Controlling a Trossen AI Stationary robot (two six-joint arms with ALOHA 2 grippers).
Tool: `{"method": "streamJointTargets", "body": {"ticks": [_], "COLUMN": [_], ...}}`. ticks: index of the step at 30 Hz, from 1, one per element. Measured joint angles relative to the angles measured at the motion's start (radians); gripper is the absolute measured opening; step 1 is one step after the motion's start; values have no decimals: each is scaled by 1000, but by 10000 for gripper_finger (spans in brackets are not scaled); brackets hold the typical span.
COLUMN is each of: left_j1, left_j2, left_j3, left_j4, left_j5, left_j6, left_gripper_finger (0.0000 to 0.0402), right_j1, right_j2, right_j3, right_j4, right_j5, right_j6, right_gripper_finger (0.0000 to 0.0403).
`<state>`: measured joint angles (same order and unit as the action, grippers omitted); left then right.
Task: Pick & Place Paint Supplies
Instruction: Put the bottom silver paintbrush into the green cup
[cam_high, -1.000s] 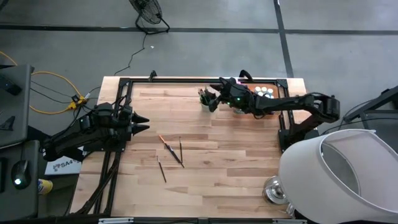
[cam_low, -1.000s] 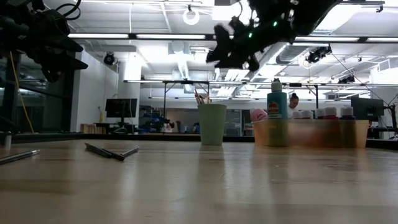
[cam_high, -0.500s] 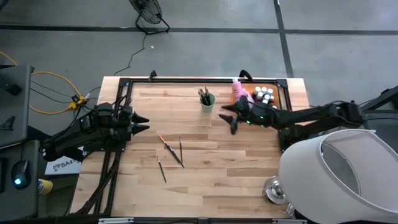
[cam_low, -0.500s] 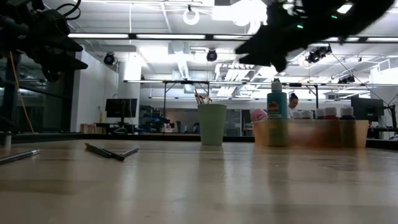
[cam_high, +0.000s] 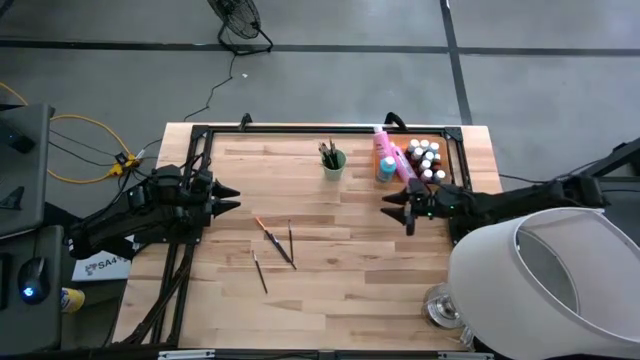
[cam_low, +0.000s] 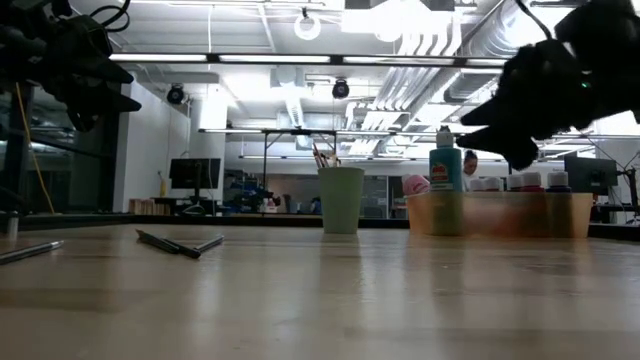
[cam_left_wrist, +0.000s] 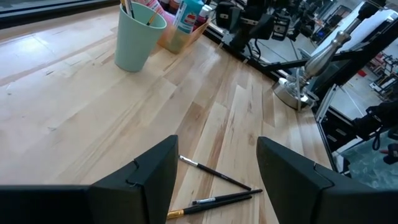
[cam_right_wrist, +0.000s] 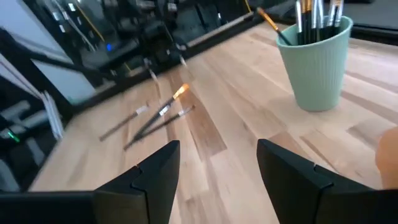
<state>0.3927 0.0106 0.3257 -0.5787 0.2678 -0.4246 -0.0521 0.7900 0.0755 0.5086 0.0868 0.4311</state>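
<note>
Several thin dark brushes (cam_high: 274, 243) lie flat on the wood mid-table, also seen in the left wrist view (cam_left_wrist: 217, 186) and right wrist view (cam_right_wrist: 155, 115). More brushes stand in the light green cup (cam_high: 333, 161). The orange tray (cam_high: 445, 160) at the far right holds pale-capped paint bottles (cam_high: 425, 157), a pink bottle (cam_high: 383, 152) and a teal bottle (cam_low: 445, 165). My right gripper (cam_high: 393, 207) is open and empty, hovering near the tray's near side. My left gripper (cam_high: 233, 199) is open at the table's left.
A black frame rail (cam_high: 320, 129) runs along the table's far edge and sides. A white lampshade (cam_high: 545, 285) and a metal base (cam_high: 440, 305) sit at the table's right near corner. Bare wood (cam_high: 340, 270) lies between the brushes and the near edge.
My right gripper has pulled away from the green cup, moving toward the table's right and near edges and sinking lower, open throughout. The left arm stayed still. No object has moved.
</note>
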Motion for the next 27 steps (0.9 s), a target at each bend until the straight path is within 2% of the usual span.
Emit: {"method": "streamJointTargets", "body": {"ticks": [4, 13, 16, 22, 27], "left_j1": [0, 0, 0, 0, 0], "left_j2": [0, 0, 0, 0, 0], "left_j3": [0, 0, 0, 0, 0], "left_j4": [0, 0, 0, 0, 0], "left_j5": [-1, 0, 0, 0, 0], "left_j6": [0, 0, 0, 0, 0], "left_gripper_finger": [214, 214, 214, 214, 214], "right_j1": [0, 0, 0, 0, 0], "right_j2": [-68, -226, -304, -513, -683], "right_j3": [-67, -67, -67, -67, -67], "right_j4": [86, 60, -50, -314, -479], "right_j5": [0, -7, -28, -162, -145], "right_j6": [36, -41, -27, 16, 12], "right_gripper_finger": [207, 207, 207, 207, 207]}}
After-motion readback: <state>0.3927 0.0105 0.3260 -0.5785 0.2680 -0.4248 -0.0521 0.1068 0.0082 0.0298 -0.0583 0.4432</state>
